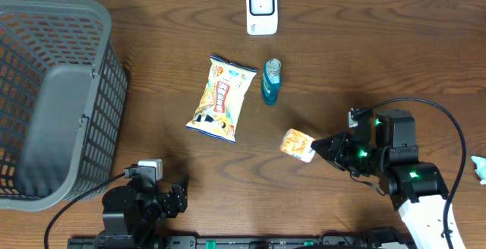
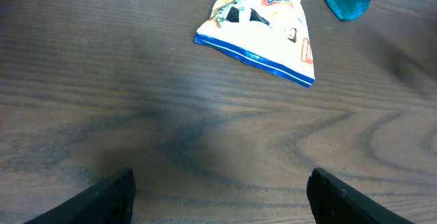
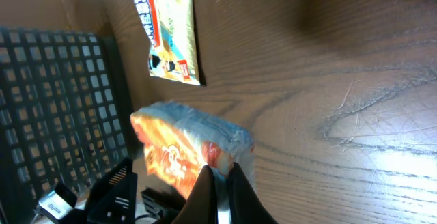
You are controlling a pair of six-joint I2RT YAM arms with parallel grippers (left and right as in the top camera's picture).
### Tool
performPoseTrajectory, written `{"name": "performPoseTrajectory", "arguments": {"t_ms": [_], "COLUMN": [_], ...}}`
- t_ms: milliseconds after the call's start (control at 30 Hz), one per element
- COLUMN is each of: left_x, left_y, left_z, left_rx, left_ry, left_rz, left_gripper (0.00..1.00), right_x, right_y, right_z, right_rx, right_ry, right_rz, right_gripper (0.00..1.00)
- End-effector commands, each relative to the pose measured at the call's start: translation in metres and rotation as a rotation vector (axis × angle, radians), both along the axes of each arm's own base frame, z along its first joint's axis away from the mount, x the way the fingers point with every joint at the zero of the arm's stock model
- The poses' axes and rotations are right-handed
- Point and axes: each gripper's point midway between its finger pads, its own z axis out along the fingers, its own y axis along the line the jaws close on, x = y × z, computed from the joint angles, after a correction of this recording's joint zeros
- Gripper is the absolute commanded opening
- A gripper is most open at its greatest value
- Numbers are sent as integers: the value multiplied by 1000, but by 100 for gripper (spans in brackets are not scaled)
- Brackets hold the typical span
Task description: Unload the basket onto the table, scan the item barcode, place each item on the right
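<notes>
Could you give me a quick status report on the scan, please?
Left gripper open, empty. Right gripper shut on orange packet. Blue bottle lies between packet and white scanner; snack bag beside it.

1. Right pincer (image 3: 222,171): black, at the bottom middle of the view, its tips pinched together on the near edge of the packet.
2. Packet (image 3: 188,147): orange print with a pale, clear wrapper edge, held off the tabletop (image 3: 328,67) and tilted.
3. Bag (image 3: 167,29): yellow snack bag with red lettering and a blue end seam, lying flat beyond the packet and apart from it.
4. Basket (image 3: 65,108): grey plastic lattice, standing at the tabletop's left side, filling the left of the view.
5. Left arm (image 3: 113,193): black parts with a small white block, low at the left, below the basket.
6. Tabletop: dark wood grain, with glare at the lower right.
</notes>
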Motion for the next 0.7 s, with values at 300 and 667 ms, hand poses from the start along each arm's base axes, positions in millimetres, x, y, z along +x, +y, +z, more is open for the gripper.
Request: {"name": "performPoseTrajectory", "arguments": {"t_ms": [300, 667], "left_x": [-2, -2], "left_y": [-2, -2], "left_z": [0, 0], "left_rx": [-12, -12], "left_ry": [7, 7], "left_rz": [-5, -5], "left_gripper": [80, 80], "right_x": [6, 15], "right_y": [-19, -67], "right_z": [-13, -54], "right_rx": [-49, -392], "right_ry": [89, 89], "right_rz": [-167, -213], "right_gripper": [1, 80]}}
